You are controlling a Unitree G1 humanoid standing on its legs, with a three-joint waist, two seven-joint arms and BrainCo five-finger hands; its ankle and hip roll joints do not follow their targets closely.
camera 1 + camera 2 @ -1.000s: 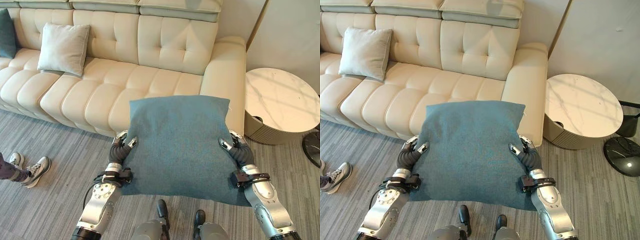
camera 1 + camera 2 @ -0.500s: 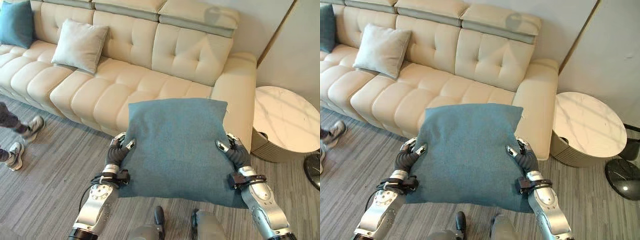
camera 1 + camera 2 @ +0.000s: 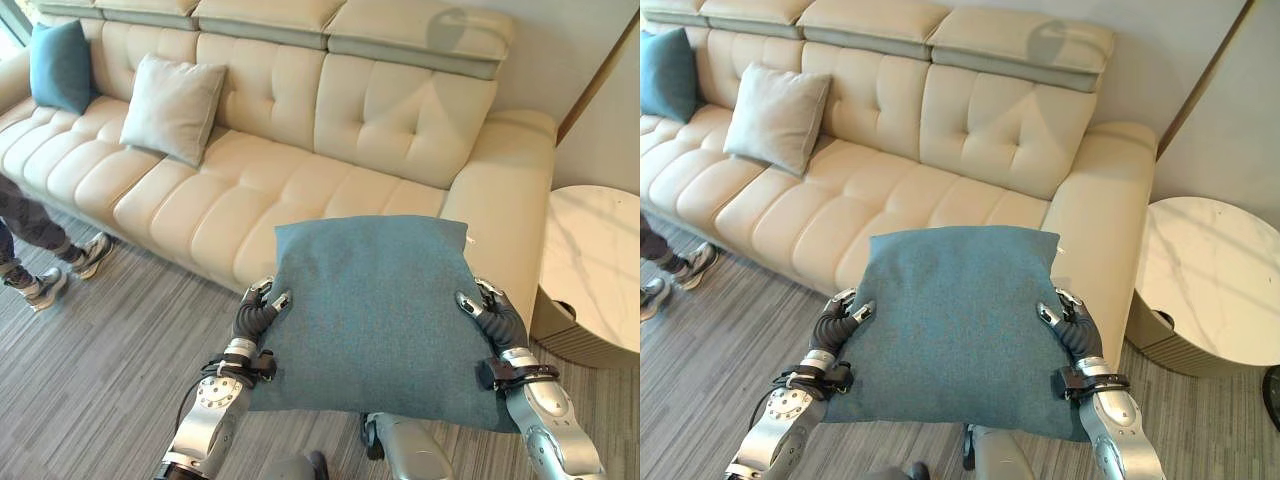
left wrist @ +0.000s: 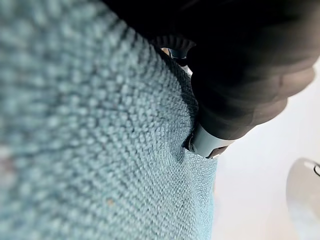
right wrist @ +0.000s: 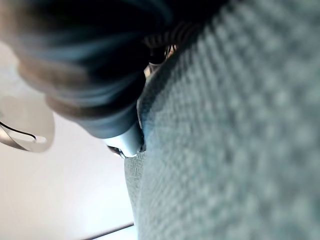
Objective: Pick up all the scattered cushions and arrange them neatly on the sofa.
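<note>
I hold a large teal cushion (image 3: 375,305) flat in front of me, over the floor by the right end of the cream sofa (image 3: 300,170). My left hand (image 3: 262,303) pinches its left edge, thumb on top. On the opposite edge my right hand (image 3: 487,310) pinches it the same way. Close up, the teal cloth (image 4: 85,150) presses against the left hand, and the cloth (image 5: 235,140) likewise against the right. A pale grey cushion (image 3: 172,108) leans on the sofa's backrest at the left. A second teal cushion (image 3: 58,66) stands at the far left end.
A round marble side table (image 3: 600,270) stands right of the sofa's armrest (image 3: 515,190). A person's legs and shoes (image 3: 35,270) are on the grey carpet (image 3: 110,370) at the left, near the sofa front.
The camera has moved: the sofa now sits closer and more to the right. The person's legs have shifted at the left. Both hands keep their hold on the teal cushion.
</note>
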